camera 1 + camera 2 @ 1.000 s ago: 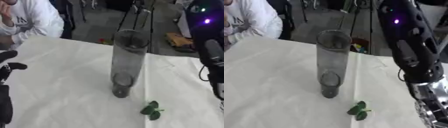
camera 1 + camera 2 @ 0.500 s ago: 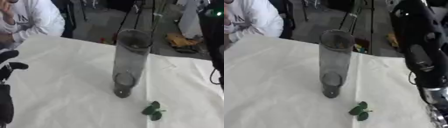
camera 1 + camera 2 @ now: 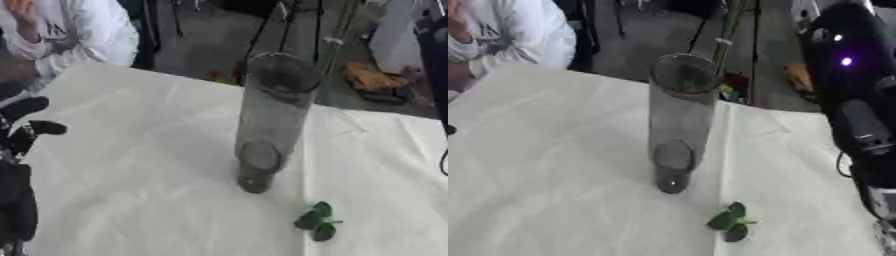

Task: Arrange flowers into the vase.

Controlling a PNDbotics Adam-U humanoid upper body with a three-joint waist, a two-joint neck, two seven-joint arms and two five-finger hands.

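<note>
Standing upright near the middle of the white-covered desk (image 3: pixel 131 165), a tall clear glass vase (image 3: pixel 269 125) shows a round open mouth and a thick base. Just in front of its base and to the right, apart from it, lies a small sprig of green leaves (image 3: pixel 316 223), flat on the cloth. A thin green stem (image 3: pixel 730 35) slants upward behind the vase rim; whether its lower end enters the mouth cannot be told. Left robot hand (image 3: pixel 24 131) shows at the left edge, dark fingers relaxed and spread, holding nothing, well apart from the vase. Right arm (image 3: pixel 857 120), black with a violet light, rises along the right edge; its robot hand is not visible.
</note>
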